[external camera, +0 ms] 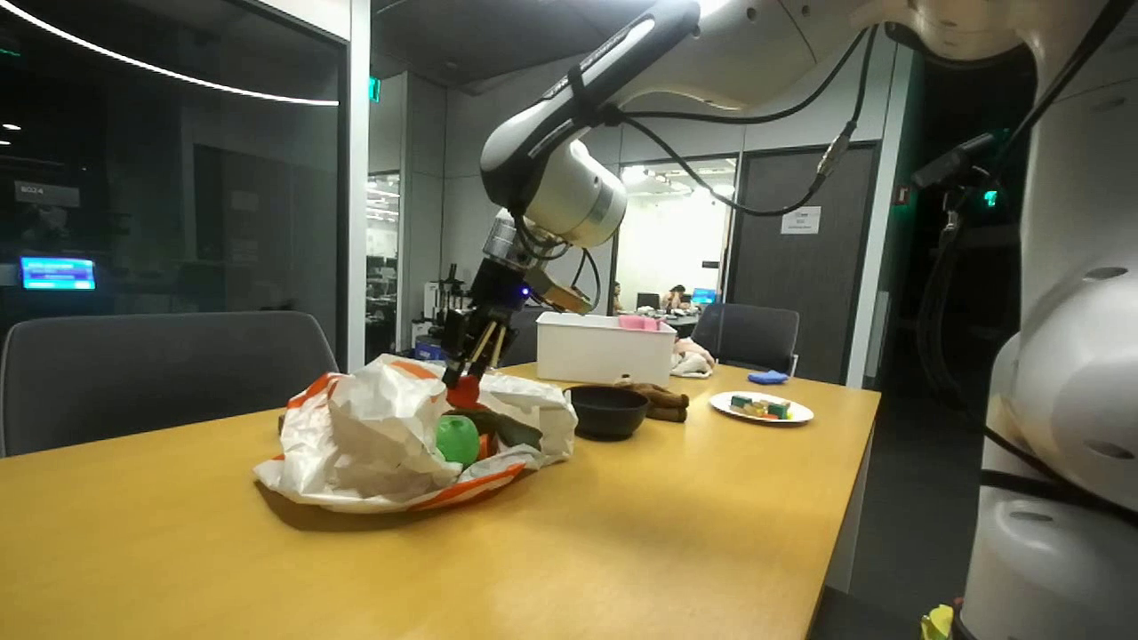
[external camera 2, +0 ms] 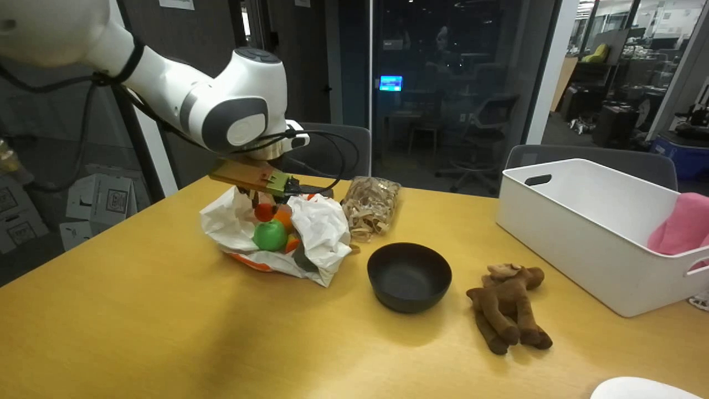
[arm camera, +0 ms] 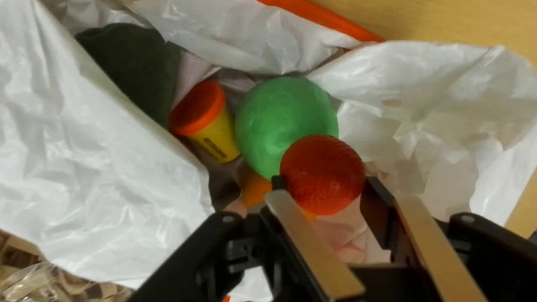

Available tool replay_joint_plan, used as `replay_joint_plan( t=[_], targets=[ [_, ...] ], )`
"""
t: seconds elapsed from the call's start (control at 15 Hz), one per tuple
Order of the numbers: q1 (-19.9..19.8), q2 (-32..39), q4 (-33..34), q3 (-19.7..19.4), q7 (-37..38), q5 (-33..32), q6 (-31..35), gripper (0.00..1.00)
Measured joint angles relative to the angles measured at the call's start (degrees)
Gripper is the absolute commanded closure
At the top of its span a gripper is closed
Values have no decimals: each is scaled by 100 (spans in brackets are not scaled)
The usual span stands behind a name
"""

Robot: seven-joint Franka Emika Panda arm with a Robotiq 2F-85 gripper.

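Your pincer (arm camera: 324, 184) had the red ball (arm camera: 322, 170) straight ahead, right between its fingertips; it was round, so no long axis to line up. Fingers stood parted by the ball's width, a tip against either side, so you seemed to have it gripped. In both exterior views it sat at the gaping mouth of the crinkled white bag (external camera 2: 327, 227), near the green ball (arm camera: 281, 113); couldn't tell if they touched. Beside the green ball, in the bag: orange-lidded yellow tub (arm camera: 215, 140), then a dark green item (arm camera: 134, 69). Outside, on the table (external camera 2: 166, 332): packet of brown strips (external camera 2: 372, 205) just beside the bag, black bowl (external camera 2: 410, 280) near it, brown plush toy (external camera 2: 508, 307) and white bin (external camera 2: 570, 244) farther off.
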Motion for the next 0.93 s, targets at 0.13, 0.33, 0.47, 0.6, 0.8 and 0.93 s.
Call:
replay_joint_plan(
  t=[0.13, 0.33, 0.47, 0.6, 0.8, 0.93],
  targets=[
    [-15, 276, 200, 2, -365, -35, -138, 77],
    [-31, 666, 520, 67, -844, -57, -123, 77],
    [-53, 802, 694, 154, -1087, -57, -104, 77],
    [-72, 848, 803, 253, -1293, -57, -87, 77],
    [-80, 848, 880, 403, -1553, -56, -30, 26],
    [-80, 849, 889, 463, -1602, -56, -21, 12]
  ],
)
